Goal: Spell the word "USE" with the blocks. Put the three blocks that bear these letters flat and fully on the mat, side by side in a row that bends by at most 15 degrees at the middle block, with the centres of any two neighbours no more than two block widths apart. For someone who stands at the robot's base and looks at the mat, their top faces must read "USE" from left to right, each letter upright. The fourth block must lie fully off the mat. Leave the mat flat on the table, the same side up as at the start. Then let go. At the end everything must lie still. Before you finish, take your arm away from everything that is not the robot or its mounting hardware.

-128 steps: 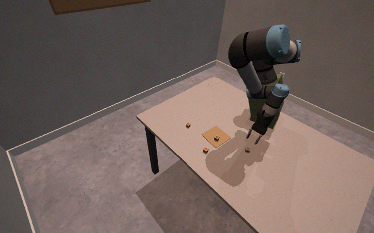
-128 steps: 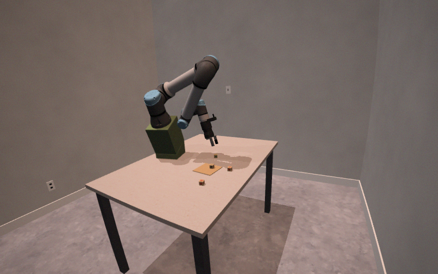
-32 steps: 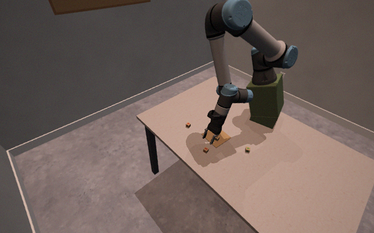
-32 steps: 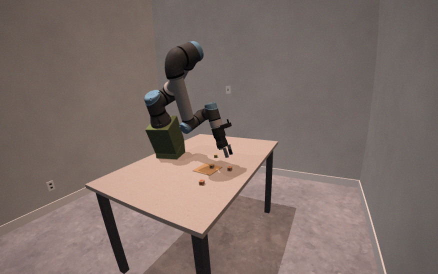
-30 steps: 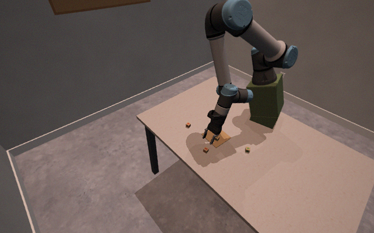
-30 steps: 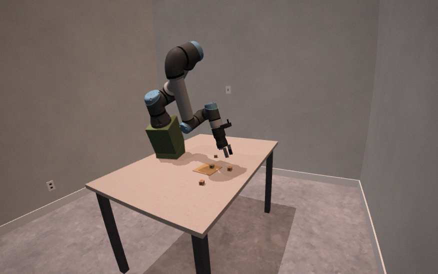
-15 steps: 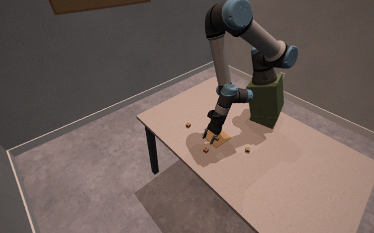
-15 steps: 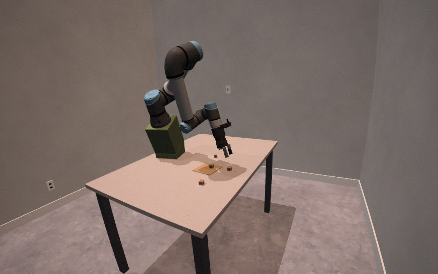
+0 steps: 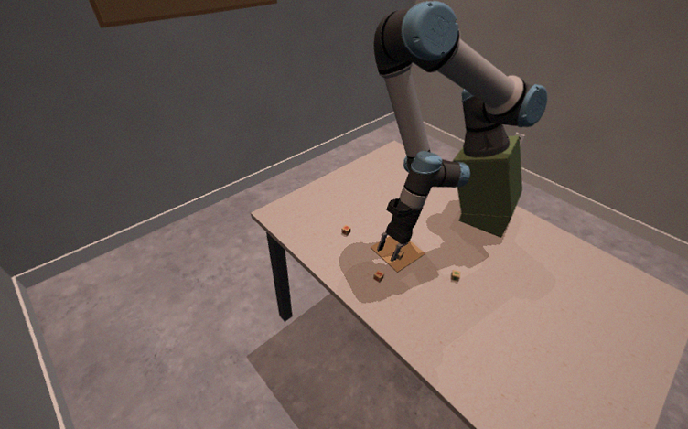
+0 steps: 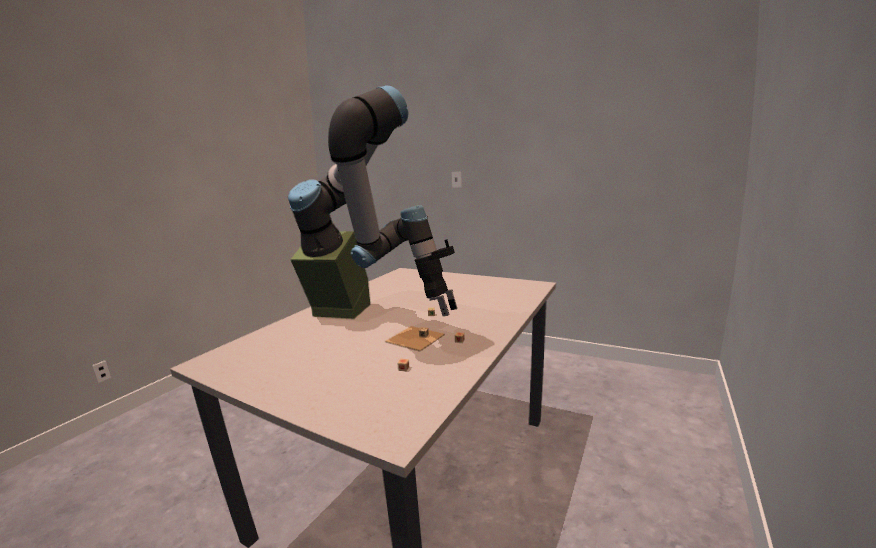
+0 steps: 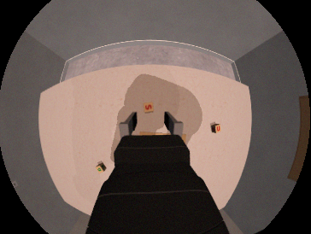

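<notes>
A tan mat (image 9: 404,255) lies on the table and also shows in the exterior view (image 10: 414,337). One small block (image 10: 423,332) sits on it; in the top view my fingers mostly hide that block. My gripper (image 9: 390,251) is open and empty, hovering a little above the mat (image 10: 447,303). A second block (image 9: 378,275) lies off the mat toward the table's front edge. In the wrist view it shows ahead (image 11: 149,107) between my fingers, with a red mark on top. A third block (image 9: 345,229) and a fourth block (image 9: 454,275) lie off the mat on either side. The letters S and U can be read in the wrist view.
The green robot pedestal (image 9: 490,186) stands at the back of the table. The front table edge (image 9: 314,279) runs close to the second block. The arm's shadow covers the mat area.
</notes>
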Robot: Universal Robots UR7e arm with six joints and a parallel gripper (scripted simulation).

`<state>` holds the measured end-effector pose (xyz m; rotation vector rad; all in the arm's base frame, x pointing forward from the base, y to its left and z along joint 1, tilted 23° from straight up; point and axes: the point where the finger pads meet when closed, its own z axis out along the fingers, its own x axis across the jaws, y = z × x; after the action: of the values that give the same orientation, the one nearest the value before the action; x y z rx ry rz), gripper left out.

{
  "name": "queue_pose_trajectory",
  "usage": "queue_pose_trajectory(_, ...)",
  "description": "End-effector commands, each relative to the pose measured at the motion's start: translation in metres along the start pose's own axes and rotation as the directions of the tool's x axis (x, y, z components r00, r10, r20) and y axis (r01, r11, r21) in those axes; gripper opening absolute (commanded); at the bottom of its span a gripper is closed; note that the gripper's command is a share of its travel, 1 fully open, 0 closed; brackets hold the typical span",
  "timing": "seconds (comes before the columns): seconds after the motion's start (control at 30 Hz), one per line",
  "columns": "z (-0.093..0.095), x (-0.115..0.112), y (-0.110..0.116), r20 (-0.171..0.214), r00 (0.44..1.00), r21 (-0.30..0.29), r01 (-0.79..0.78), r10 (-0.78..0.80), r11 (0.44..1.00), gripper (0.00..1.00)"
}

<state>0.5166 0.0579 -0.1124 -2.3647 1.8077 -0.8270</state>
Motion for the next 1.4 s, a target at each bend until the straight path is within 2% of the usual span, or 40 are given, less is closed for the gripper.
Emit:
queue_pose_trajectory(0.0,-0.012,0.005,0.044,0.001,1.0,-0.003,0.0,0.0,1.0,1.0)
queue_pose_trajectory(0.03,-0.012,0.005,0.044,0.001,1.0,-0.003,0.0,0.0,1.0,1.0)
queue_pose_trajectory(0.17,-0.028,0.01,0.076,0.0,1.0,-0.003,0.0,0.0,1.0,1.0)
queue_pose_trajectory(0.27,-0.034,0.011,0.085,0.0,1.0,-0.002,0.0,0.0,1.0,1.0)
queue_pose_trajectory(1.37,-0.035,0.011,0.086,0.0,1.0,-0.002,0.0,0.0,1.0,1.0)
